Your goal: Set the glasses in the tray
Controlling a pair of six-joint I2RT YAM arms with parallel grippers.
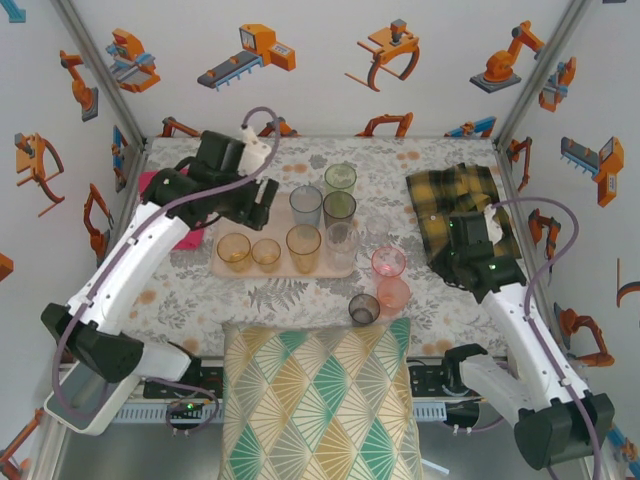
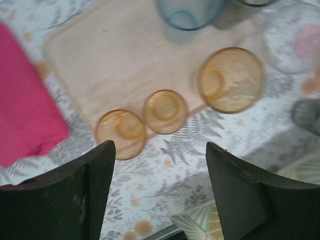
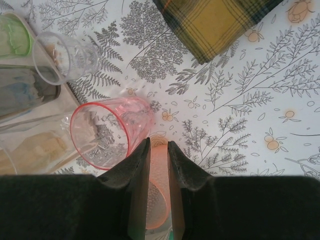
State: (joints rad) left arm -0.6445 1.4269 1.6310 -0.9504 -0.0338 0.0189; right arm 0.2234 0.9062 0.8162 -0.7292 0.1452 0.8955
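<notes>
The left gripper (image 2: 160, 149) hangs over the tray (image 2: 100, 57), fingers wide apart and empty above the amber glasses (image 2: 164, 111) at its near edge. The work therefore looks to fall to the left gripper, not the right, whose fingers stand nearly together with a salmon-pink glass (image 3: 157, 200) showing in the slit; whether they pinch it I cannot tell. That glass must still go left onto bare tray without knocking the pink glass (image 3: 107, 132) just beside it, and the grey glass (image 1: 364, 309) stands off the tray too. The left arm stretches forward, wrist bent down; the right is folded, wrist by the plaid cloth (image 1: 455, 195).
</notes>
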